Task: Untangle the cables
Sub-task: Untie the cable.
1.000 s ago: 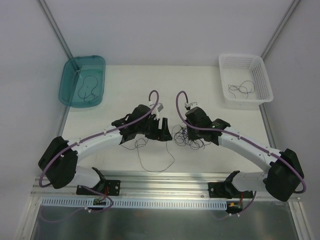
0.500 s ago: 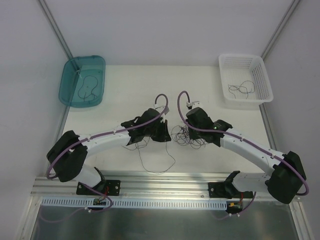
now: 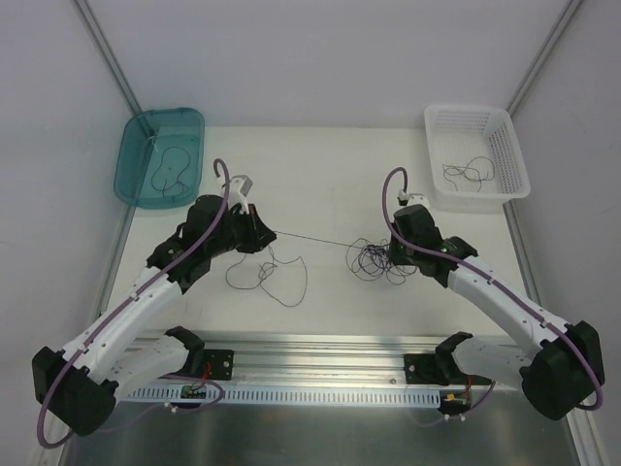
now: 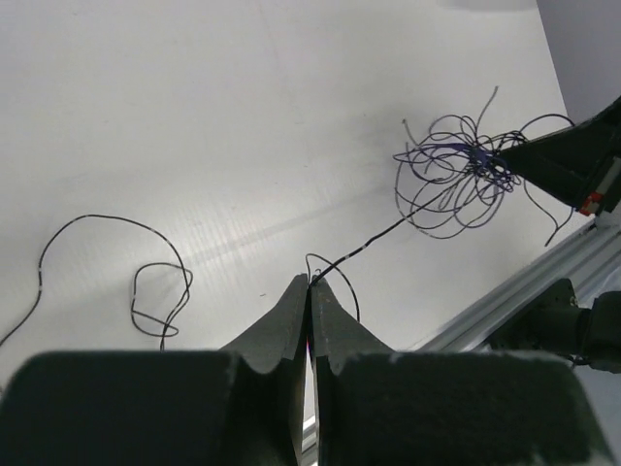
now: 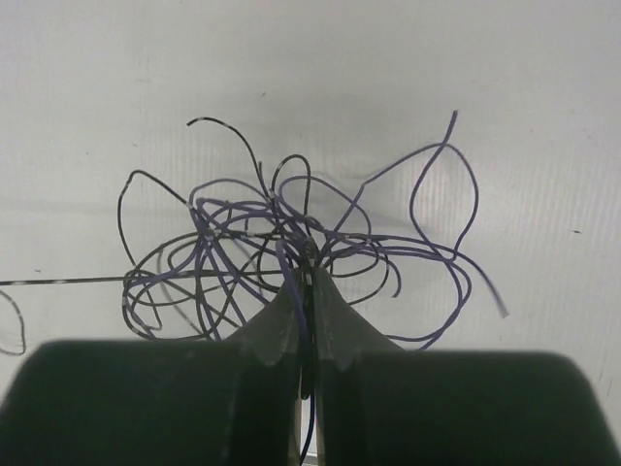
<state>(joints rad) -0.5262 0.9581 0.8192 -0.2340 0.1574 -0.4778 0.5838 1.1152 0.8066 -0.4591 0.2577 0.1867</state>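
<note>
The cables (image 3: 373, 260) form a small purple-black tangle right of the table's centre. My right gripper (image 3: 385, 254) is shut on them, and in the right wrist view its closed tips (image 5: 306, 274) pinch the core of the bundle (image 5: 243, 233). My left gripper (image 3: 268, 233) sits about a forearm's length to the left, shut on one black strand (image 3: 315, 241). That strand runs taut from its tips (image 4: 311, 282) across to the tangle (image 4: 451, 180). The rest of this strand (image 3: 277, 277) lies in loose curls on the table below the left gripper.
A teal bin (image 3: 136, 146) at the back left holds one dark strand (image 3: 170, 173). A white basket (image 3: 505, 131) at the back right holds another strand (image 3: 468, 172). The metal rail (image 3: 320, 354) with both arm bases runs along the near edge.
My left gripper closed on a strand next to the tangle and drew back to the left, pulling it taut. The right gripper, still shut, shifted right and carried the bundle with it.
</note>
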